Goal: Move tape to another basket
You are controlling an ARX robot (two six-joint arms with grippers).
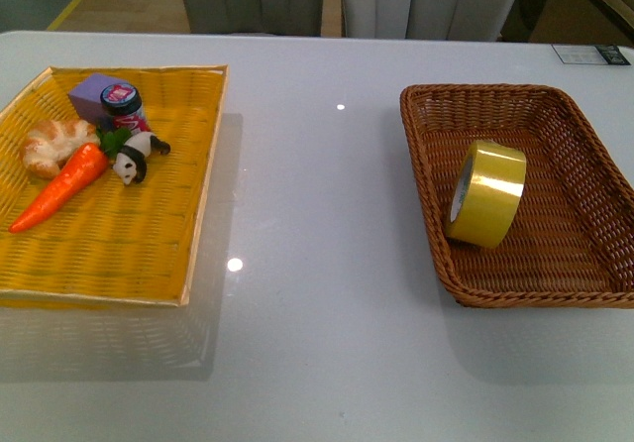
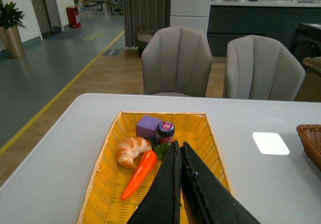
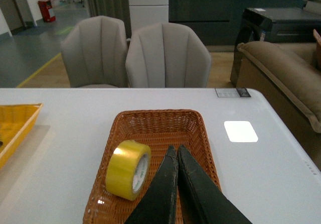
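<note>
— Front view, what's at the right of the frame?
— The basket (image 1: 584,254), with the tape (image 1: 485,193) on edge at its left side.
— And the pincers?
— Left gripper (image 2: 178,148) and right gripper (image 3: 176,151): fingers pressed together, holding nothing, touching nothing.

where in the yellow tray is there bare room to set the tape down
The yellow tray is bare across its near half and far right corner. Its far left corner is crowded: croissant, carrot, purple block, small jar and panda figure. The tape stands on edge in the wicker basket.
</note>
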